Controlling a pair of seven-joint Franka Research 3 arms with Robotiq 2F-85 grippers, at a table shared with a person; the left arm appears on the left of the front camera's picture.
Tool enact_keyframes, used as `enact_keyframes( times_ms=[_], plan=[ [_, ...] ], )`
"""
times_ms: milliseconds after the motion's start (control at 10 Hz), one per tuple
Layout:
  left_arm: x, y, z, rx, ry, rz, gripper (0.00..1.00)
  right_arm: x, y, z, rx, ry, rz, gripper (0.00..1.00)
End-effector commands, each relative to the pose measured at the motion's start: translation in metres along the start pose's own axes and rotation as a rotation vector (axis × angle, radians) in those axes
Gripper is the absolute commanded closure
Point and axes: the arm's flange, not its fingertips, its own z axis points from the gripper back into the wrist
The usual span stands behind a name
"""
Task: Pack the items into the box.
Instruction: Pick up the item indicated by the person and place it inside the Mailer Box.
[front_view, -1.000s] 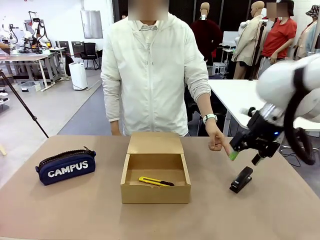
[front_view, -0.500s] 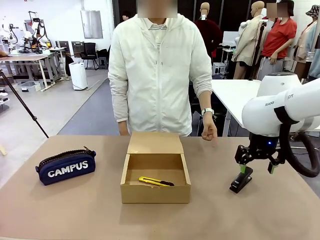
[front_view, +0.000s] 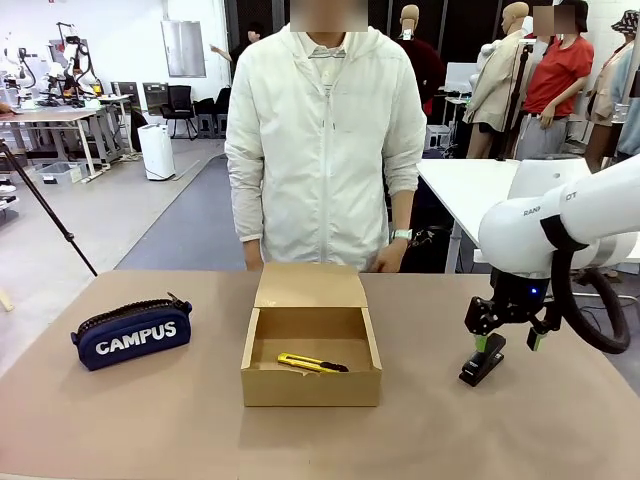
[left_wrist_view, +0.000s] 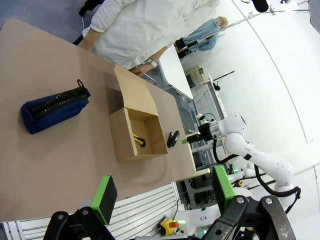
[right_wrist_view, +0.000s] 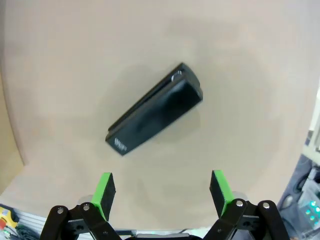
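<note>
The brown cardboard box stands in the middle of the table with its flap lid folded back, and the yellow-and-black utility knife lies inside it. The navy "CAMPUS" pouch rests at the table's left. A black stapler lies on the right side, and my right gripper hovers open just above it, pointing down. In the right wrist view the stapler lies diagonally beyond the spread green-padded fingers. My left gripper is open, high above the table, looking down at pouch, box and stapler.
A person in a white jacket stands at the far edge behind the box, with one hand at the table edge. A white table stands behind on the right. Bare tabletop stretches in front of the box and pouch.
My right gripper swung down from near the person's pointing hand to just above the stapler. The person drew the hand back to the far edge and straightened up.
</note>
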Motion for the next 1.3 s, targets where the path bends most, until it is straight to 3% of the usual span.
enact_keyframes(
  times_ms=[0,200,500,700,800,900,1200],
  plan=[
    [0.001,0.0,0.0,-0.019,-0.009,-0.016,0.0,0.033,0.001,-0.01,-0.023,-0.012,0.054,0.0],
    [0.001,0.0,0.0,-0.019,-0.009,-0.016,0.0,0.036,-0.001,-0.009,-0.004,-0.011,0.049,0.0],
    [0.001,0.0,0.0,-0.019,-0.009,-0.016,0.0,0.038,0.001,-0.01,0.025,0.017,0.184,0.0],
    [0.001,0.0,0.0,-0.019,-0.009,-0.016,0.0,0.035,0.001,0.001,0.052,-0.013,0.431,0.0],
    [0.001,0.0,0.0,-0.019,-0.009,-0.016,0.0,0.031,0.003,0.005,0.043,-0.043,0.65,0.0],
    [0.001,0.0,0.0,-0.019,-0.009,-0.016,0.0,0.025,0.007,0.006,-0.058,-0.039,0.797,0.0],
    [0.001,0.0,0.0,-0.019,-0.009,-0.016,0.0,0.0,0.02,0.003,-0.127,0.013,1.436,0.0]
  ],
)
